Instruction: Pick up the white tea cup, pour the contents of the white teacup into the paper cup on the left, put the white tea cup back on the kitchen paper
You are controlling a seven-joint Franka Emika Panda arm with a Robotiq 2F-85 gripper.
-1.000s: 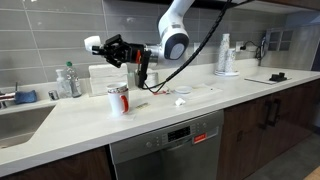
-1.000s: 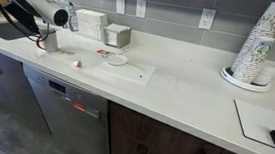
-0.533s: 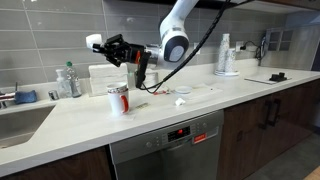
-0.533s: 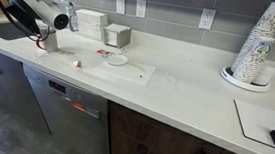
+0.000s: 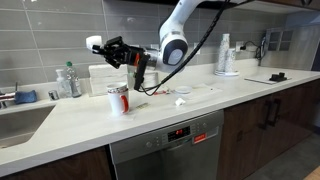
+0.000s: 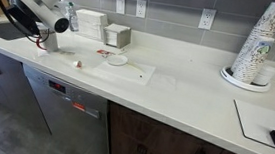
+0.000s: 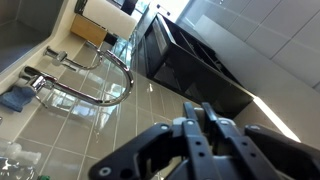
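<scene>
1. Arm (image 5: pixel 175 45): reaches in over the counter, wrist held high above the paper cup (image 5: pixel 118 98), well clear of its rim.
2. Kitchen paper (image 6: pixel 128 74): flat on the counter, well apart from the paper cup, on the side away from the sink (image 5: pixel 20 125).
3. Paper cup: upright, nothing touching it. Contents not visible.
4. Plate (image 6: pixel 117 59): small white dish-shape at the sheet's wall-side edge, well apart from the paper cup. On the sheet or just off it: can't tell.
5. Gripper (image 7: pixel 205 118): fingertips closed on the white tea cup. It's aimed toward the faucet (image 7: pixel 100 75), not down.
6. Status (my read): tea cup in hand, so the pickup is done. Pics don't settle whether a pour happened.
7. Around, rel. to the paper cup:
   - white boxes (image 6: pixel 90 25) behind it at the wall
   - cup stack (image 6: pixel 256 42) far past the sheet
   - bottles (image 5: pixel 68 82) on its sink side
   - small scrap (image 6: pixel 76 63) betw. it and the sheet; looks minor
</scene>
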